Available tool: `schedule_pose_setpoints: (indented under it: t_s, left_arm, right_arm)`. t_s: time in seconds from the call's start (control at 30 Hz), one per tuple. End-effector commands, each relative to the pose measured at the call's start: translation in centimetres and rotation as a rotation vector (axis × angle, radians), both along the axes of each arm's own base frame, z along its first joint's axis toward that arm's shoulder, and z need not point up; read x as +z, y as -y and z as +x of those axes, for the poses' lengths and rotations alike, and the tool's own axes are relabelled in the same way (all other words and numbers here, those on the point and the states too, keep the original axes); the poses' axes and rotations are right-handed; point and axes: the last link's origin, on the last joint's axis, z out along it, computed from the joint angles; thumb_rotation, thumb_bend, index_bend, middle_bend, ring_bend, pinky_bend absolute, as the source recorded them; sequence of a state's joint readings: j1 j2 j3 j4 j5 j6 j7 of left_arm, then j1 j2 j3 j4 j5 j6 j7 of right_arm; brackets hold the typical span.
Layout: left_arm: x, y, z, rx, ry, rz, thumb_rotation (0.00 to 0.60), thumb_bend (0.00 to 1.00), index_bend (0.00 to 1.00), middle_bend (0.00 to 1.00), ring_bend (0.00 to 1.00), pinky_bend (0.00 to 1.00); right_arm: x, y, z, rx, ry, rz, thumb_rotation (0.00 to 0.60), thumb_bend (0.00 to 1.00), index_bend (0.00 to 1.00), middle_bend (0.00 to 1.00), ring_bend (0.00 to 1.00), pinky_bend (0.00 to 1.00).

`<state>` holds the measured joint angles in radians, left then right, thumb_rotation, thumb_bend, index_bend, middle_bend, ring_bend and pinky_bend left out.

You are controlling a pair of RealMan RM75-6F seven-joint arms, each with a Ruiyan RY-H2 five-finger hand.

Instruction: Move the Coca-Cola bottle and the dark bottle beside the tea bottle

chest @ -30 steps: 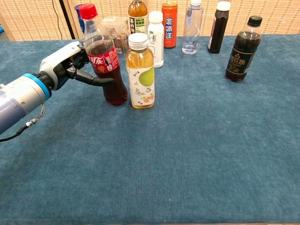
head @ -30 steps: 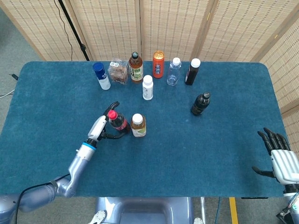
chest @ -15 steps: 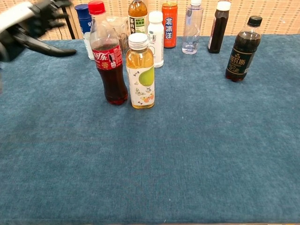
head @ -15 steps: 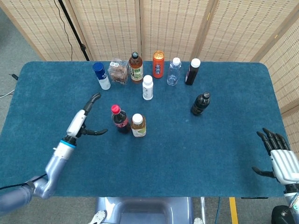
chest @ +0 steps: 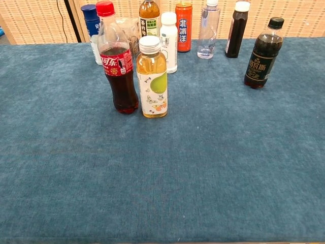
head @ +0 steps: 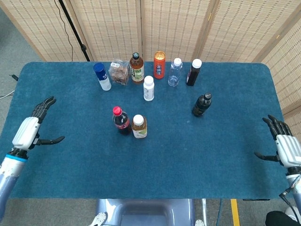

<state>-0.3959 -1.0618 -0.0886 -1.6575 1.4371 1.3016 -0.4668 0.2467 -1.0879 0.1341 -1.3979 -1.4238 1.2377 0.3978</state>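
Your Coca-Cola bottle (head: 119,120) stands just beside the tea bottle (head: 139,126) at its nine o'clock, while the dark bottle (head: 201,105) waits well apart at two o'clock, both left hand (head: 29,130) and right hand (head: 284,147) spread, holding nothing.

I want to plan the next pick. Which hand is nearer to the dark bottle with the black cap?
The right hand is nearer: the dark bottle stands up-left of it, apart. The left hand is across the table, beyond the Coca-Cola bottle.

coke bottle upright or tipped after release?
Upright. The Coca-Cola bottle stands on its base, red cap on top, beside the tea bottle; left hand is well clear.
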Motion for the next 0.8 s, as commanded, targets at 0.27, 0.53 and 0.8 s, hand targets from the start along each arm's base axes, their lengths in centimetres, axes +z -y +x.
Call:
schedule_pose_setpoints:
  t_s: [0.27, 0.53, 0.8]
  left_arm:
    - [3.2, 4.6, -0.8, 0.098, -0.069, 0.079, 0.600, 0.14, 0.00, 0.00, 0.00, 0.00]
    - [3.3, 5.9, -0.8, 0.087, -0.045, 0.053, 0.600, 0.14, 0.00, 0.00, 0.00, 0.00]
    - [4.2, 6.9, -1.3, 0.103, -0.053, 0.084, 0.600, 0.14, 0.00, 0.00, 0.00, 0.00]
  right_arm:
    - [-3.1, 8.2, -1.2, -0.088, 0.175, 0.098, 0.600, 0.00, 0.00, 0.00, 0.00, 0.00]
    - [-5.4, 12.8, -1.2, -0.188, 0.339, 0.146, 0.600, 0.00, 0.00, 0.00, 0.00, 0.00]
    - [-6.4, 16.2, -0.2, -0.205, 0.446, 0.119, 0.600, 0.00, 0.00, 0.00, 0.00, 0.00]
